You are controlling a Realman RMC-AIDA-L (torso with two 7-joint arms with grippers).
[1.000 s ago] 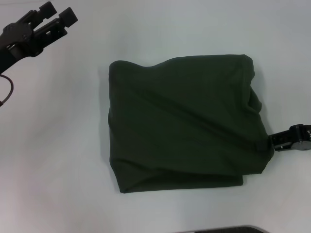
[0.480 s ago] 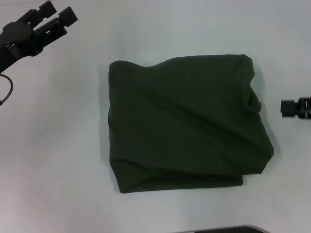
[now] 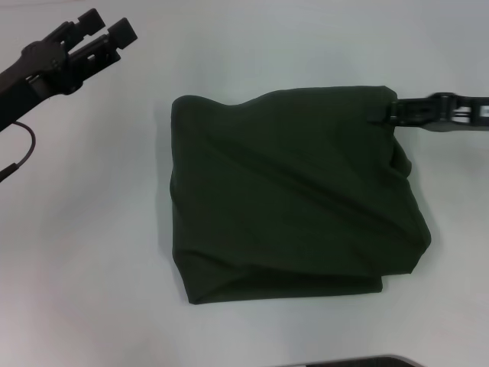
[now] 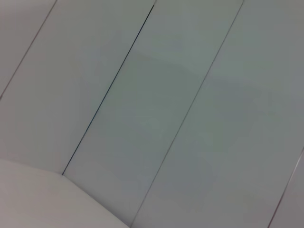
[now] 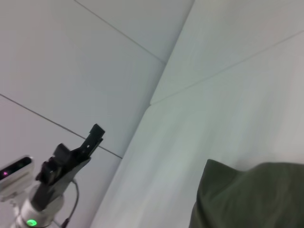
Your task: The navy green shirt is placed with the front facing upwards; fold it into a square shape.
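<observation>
Spread wide and pale across the head view, the bench (image 3: pixel 92 252), white and bare around the cloth. Lying on its middle, the navy green shirt (image 3: pixel 290 199), folded into a rough, slightly skewed square with plain dark fabric uppermost, diagonal creases running from the far left corner toward the near right, the near edge showing a layered fold. Seen again in the right wrist view as a dark green corner (image 5: pixel 247 194) against the white surface. Reaching in level from the right, the right gripper (image 3: pixel 384 113), tip at the far right corner of the shirt, touching or just over its edge; fingers too hidden to call open or closed. Raised at the far left, well apart from the shirt, the left gripper (image 3: pixel 108 29), fingers parted, nothing between them; visible too in the right wrist view (image 5: pixel 93 137).
</observation>
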